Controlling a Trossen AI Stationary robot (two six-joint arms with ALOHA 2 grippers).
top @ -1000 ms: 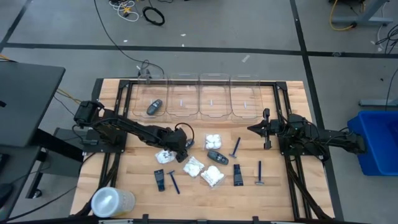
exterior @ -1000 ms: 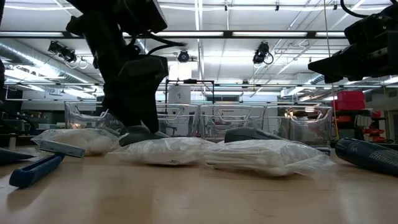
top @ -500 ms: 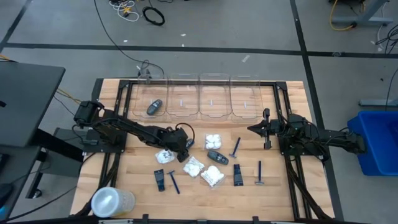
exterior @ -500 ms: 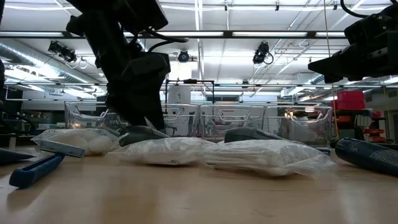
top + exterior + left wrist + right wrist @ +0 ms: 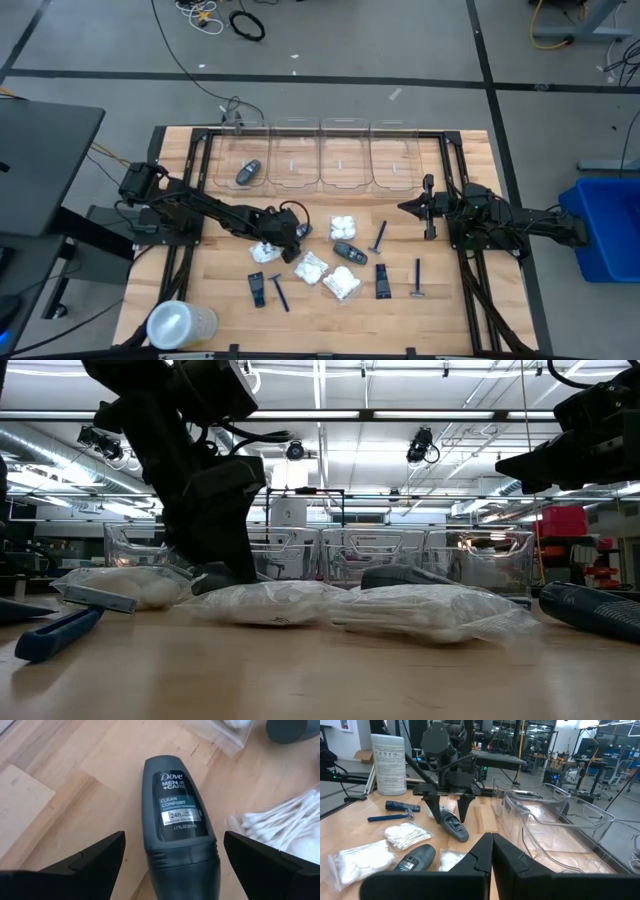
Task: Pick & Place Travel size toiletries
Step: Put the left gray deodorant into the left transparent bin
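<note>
My left gripper (image 5: 173, 836) is open and low over the table's middle (image 5: 293, 236). Its fingers stand on either side of a dark grey oval Dove case (image 5: 177, 820) without touching it; the case lies flat on the wood. The right wrist view shows the same case (image 5: 454, 827). My right gripper (image 5: 491, 840) is shut and hovers above the table's right side (image 5: 404, 207). Another grey case (image 5: 349, 251), white packets (image 5: 311, 267), black tubes (image 5: 383, 280) and blue razors (image 5: 378, 236) lie around. One case (image 5: 248, 171) lies in the leftmost bin.
Several clear bins (image 5: 318, 155) stand in a row along the far edge. A large translucent round container (image 5: 180, 325) sits at the near left corner. A packet of cotton swabs (image 5: 280, 820) lies close beside the straddled case. Bare wood lies right of the razors.
My left gripper has stayed low and open over the grey case. The case and the other items have stayed in place.
</note>
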